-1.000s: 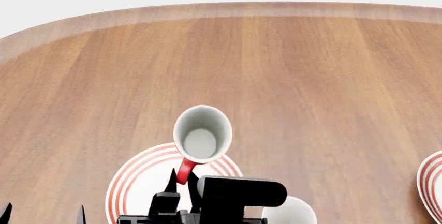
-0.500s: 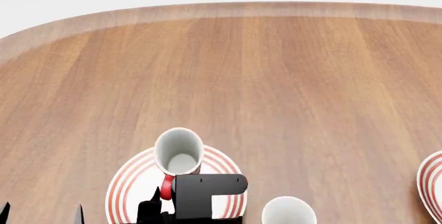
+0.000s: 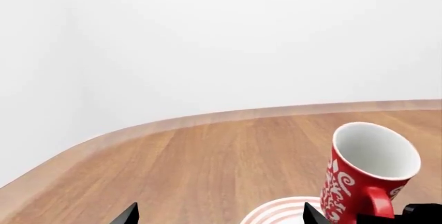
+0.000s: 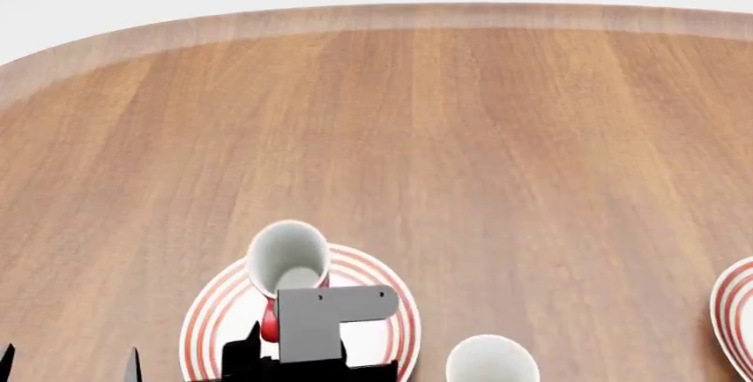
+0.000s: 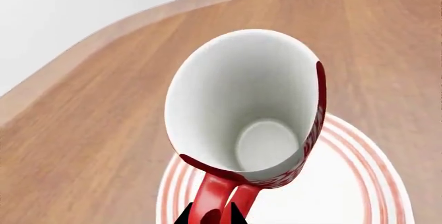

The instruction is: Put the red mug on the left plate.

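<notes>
Right gripper (image 5: 209,214) pinching glossy flared red mug's (image 5: 249,110) loop handle, above ringed left plate (image 5: 345,193)

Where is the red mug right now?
In the head view, the red mug is low and left of centre, over the left plate, held by its handle in the right gripper, with a white mug to its right.

The table (image 4: 495,135) looks like warm brown wood with long straight grain, smooth and satin, with a paler band along its rim at 12 o'clock. The red mug (image 3: 363,175) reads as glazed ceramic: glossy red outside with white scrollwork, plain smooth white inside. The left plate (image 5: 345,193) looks like the same smooth white glaze, with thin red rings.
</notes>
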Robot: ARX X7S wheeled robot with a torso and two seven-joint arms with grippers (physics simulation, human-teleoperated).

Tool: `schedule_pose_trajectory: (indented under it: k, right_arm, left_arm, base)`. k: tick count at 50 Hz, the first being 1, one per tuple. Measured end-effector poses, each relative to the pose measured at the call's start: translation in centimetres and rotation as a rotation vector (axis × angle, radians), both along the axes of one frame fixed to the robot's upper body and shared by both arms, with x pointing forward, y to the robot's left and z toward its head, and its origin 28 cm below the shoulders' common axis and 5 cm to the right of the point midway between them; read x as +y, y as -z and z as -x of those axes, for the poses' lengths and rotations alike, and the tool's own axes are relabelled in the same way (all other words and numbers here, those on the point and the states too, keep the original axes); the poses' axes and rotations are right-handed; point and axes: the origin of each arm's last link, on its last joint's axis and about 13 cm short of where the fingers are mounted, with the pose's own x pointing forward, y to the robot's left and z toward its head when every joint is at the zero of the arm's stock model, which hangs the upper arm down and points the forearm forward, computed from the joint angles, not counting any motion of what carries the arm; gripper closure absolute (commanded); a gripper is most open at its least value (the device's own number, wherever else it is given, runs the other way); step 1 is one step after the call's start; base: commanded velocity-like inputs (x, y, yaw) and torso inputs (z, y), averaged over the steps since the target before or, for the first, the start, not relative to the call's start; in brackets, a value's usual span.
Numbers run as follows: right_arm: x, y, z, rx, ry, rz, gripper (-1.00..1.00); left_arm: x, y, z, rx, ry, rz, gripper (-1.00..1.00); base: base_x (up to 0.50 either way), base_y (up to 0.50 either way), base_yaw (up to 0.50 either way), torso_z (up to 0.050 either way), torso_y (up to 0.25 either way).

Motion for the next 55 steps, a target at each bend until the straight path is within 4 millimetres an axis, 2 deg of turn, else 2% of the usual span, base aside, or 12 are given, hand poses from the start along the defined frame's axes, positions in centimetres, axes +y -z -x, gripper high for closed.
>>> schedule_pose_trajectory:
  k: [7,17,28,55]
  right_arm:
    - [0.1,-0.2,0.0,-0.008,-0.003,0.002,1.00]
    - [0.6,1.8,-1.8,0.070,-0.019,0.002,1.00]
    - [1.0,3.3,-2.7,0.145,-0.040,-0.002,1.00]
    - [0.0,3.9,-4.0,0.155,0.013,0.037,1.00]
  left_arm:
    - [0.0,0.0,0.0,-0.001,0.000,0.000,-1.00]
    - [0.0,0.0,0.0,-0.002,0.000,0.001,-1.00]
    - [0.0,0.0,0.0,-0.001,0.000,0.001,-1.00]
    - [0.1,-0.1,0.1,-0.004,0.000,0.001,-1.00]
  base:
    - [0.00,0.00,0.00,0.000,0.000]
    - [0.00,0.00,0.00,0.000,0.001]
    - [0.00,0.00,0.00,0.000,0.000]
    - [0.00,0.00,0.00,0.000,0.000]
